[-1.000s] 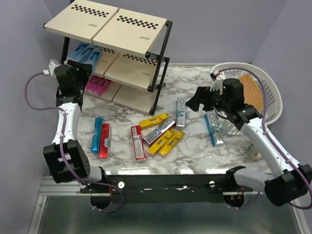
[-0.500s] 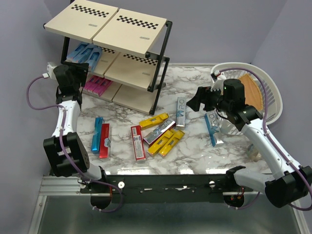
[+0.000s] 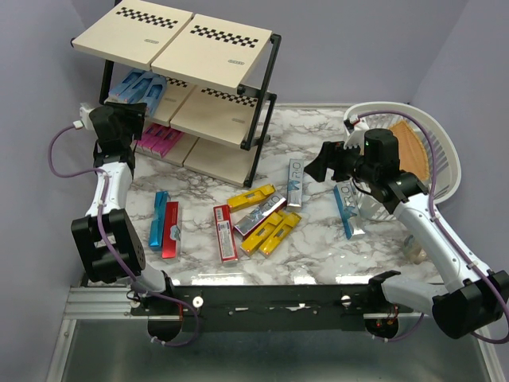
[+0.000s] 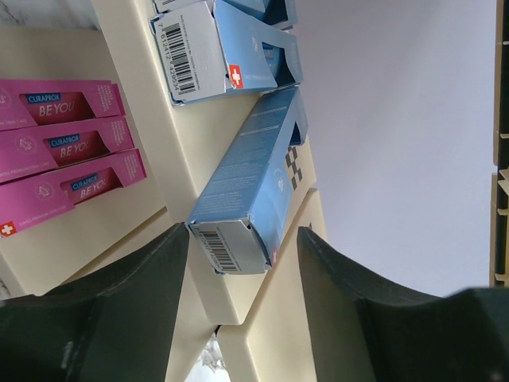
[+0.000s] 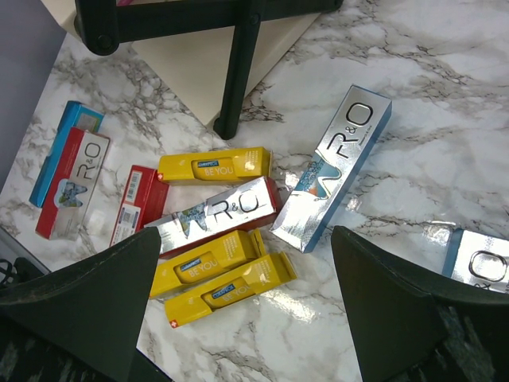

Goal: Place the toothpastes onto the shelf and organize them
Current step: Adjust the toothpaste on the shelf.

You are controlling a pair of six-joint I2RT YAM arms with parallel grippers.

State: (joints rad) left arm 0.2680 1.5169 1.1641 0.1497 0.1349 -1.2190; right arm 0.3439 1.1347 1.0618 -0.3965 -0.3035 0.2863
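**Inspector:** Marble table (image 3: 318,247), near side: yellow boxes (image 3: 270,233), a red box (image 3: 225,221) and a silver box (image 3: 293,181) lie loose, none of them shelved yet. The right claw (image 5: 246,237) hangs above them, jaws wide, holding nothing.

**Clerk:** And the left?

**Inspector:** Far left, at the shelf (image 3: 183,56), middle board. The left claw (image 4: 242,235) straddles the barcoded end of a blue box (image 4: 246,183). The jaws stand part-way apart: one finger is at the box's side and a gap shows at the other. In my judgement it is not clamped.

**Clerk:** Where does the box lie?

**Inspector:** On the board, but askew to the other blue boxes beside it. The pink boxes (image 4: 64,151) sit in an even row on the board below.

**Clerk:** Recommendation?

**Inspector:** Centre the claw so both fingers meet the long sides together, because a one-sided touch would likely swing the box further off line. Grip lightly, since the cardboard will dent. Turn the box parallel to its neighbours, then slide it along its length until the ends line up. Keep the wrist low, clear of the board above, and avoid nudging the adjoining boxes.
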